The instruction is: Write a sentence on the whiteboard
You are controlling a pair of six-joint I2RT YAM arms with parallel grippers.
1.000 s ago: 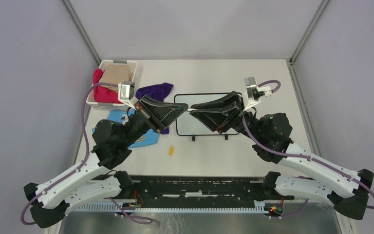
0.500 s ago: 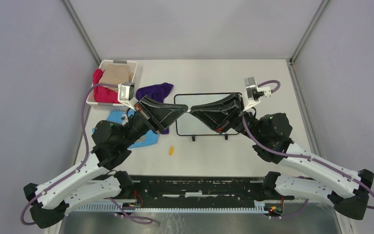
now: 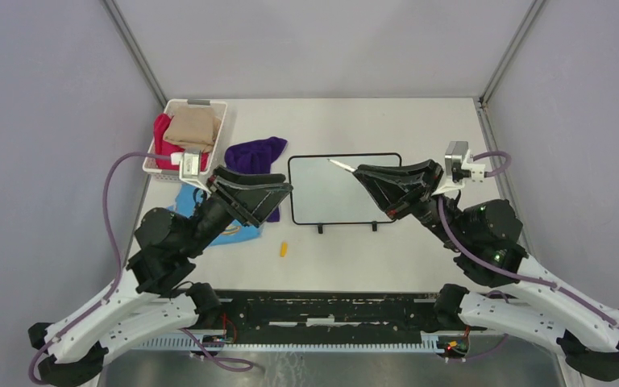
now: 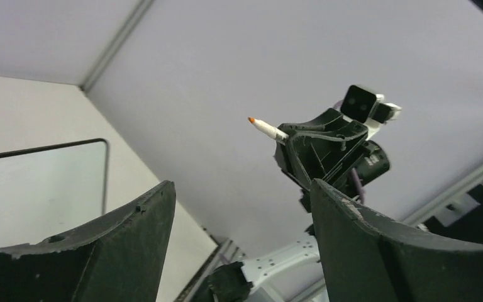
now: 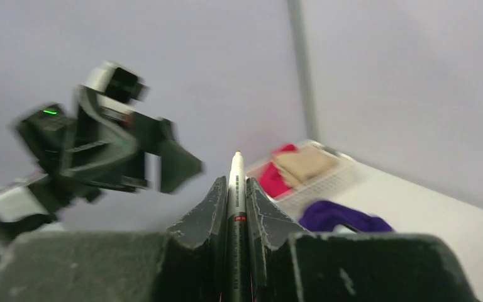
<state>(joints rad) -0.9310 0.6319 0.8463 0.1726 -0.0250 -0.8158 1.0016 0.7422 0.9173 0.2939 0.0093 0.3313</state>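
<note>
The whiteboard (image 3: 334, 201) lies flat at mid-table, black-framed; its white face shows no sentence. My right gripper (image 3: 361, 172) hovers over the board's right half, shut on a white marker (image 3: 340, 165) whose orange tip points left. In the right wrist view the marker (image 5: 236, 179) stands clamped between the two fingers of that gripper (image 5: 236, 192). My left gripper (image 3: 282, 201) hangs open and empty by the board's left edge. Its wrist view shows the fingers (image 4: 135, 229) spread wide, with the marker (image 4: 265, 128) and the whiteboard (image 4: 38, 182) beyond them.
A small orange cap (image 3: 284, 249) lies on the table in front of the board. A white basket (image 3: 171, 110) of clothes stands at the back left, with a purple cloth (image 3: 255, 150) beside it. A blue cloth (image 3: 234, 232) lies under the left arm.
The grippers met tip to tip over the board. The left one opened and drew back left, while the right pulled away to the right with the marker.
</note>
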